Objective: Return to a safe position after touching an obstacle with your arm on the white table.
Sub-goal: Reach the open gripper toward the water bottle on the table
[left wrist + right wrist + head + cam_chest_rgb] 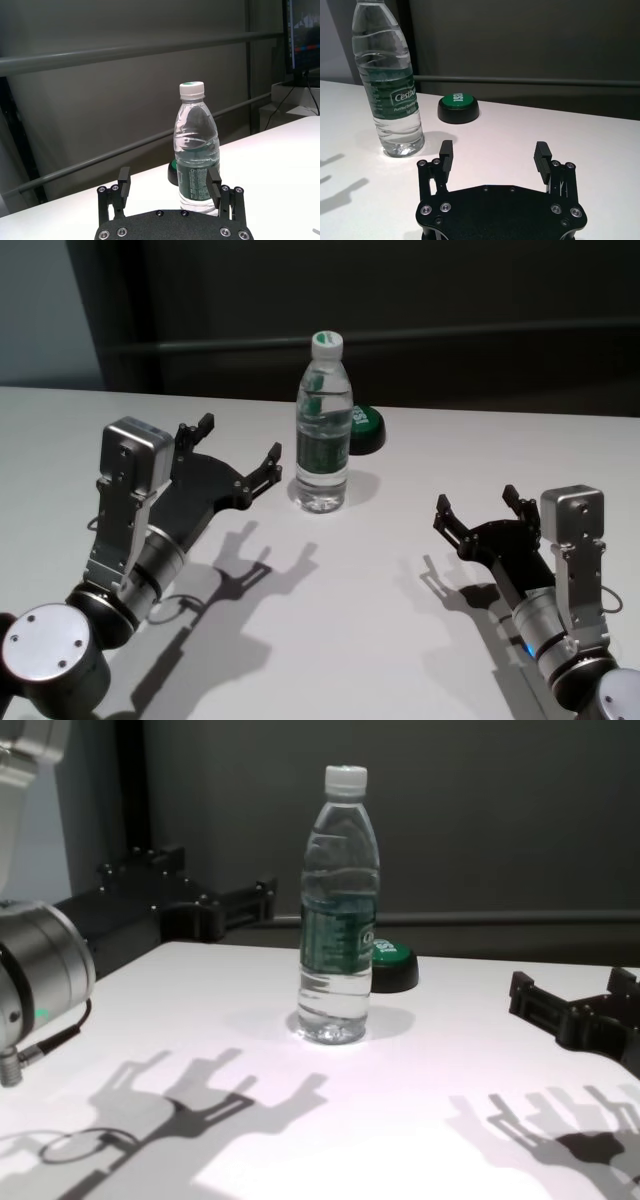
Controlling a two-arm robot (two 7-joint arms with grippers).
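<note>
The obstacle, a clear water bottle [323,430] with a white cap and dark green label, stands upright on the white table [380,580], toward the back middle. My left gripper [238,440] hovers open just left of it, nothing between its fingers; its nearer fingertip [272,454] is a small gap short of the bottle. In the left wrist view the bottle [196,150] rises just beyond the open left gripper [169,177]. My right gripper [476,500] is open and empty at the right, well clear of the bottle [390,85].
A low black button with a green top [365,428] sits right behind the bottle, to its right. A dark wall with a horizontal rail [530,80] runs behind the table's far edge. Arm shadows fall on the near tabletop.
</note>
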